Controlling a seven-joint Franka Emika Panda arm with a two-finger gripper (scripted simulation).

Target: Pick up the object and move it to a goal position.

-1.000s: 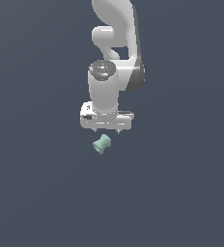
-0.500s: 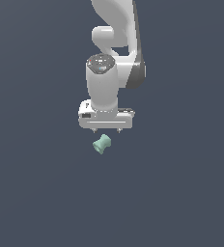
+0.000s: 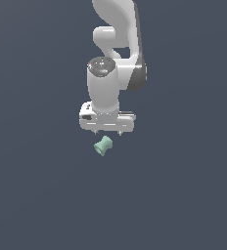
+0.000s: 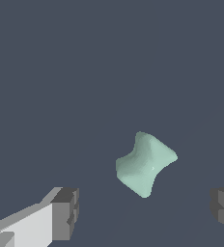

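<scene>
The object [image 3: 103,146] is a small mint-green spool with flared ends, lying on its side on the dark grey floor. In the exterior view it lies just below the white gripper [image 3: 107,132], whose short fingertips [image 3: 96,131] point down above it. In the wrist view the object [image 4: 146,163] lies between the two spread dark-tipped fingers [image 4: 65,213], closer to neither, and clear of both. The gripper [image 4: 145,210] is open and holds nothing.
The white arm [image 3: 118,44] rises above the gripper toward the top of the exterior view. The floor [image 3: 37,185] is a plain dark grey surface with nothing else on it in view.
The arm has leaned a little further over the object and the gripper has shifted slightly. The object has not moved.
</scene>
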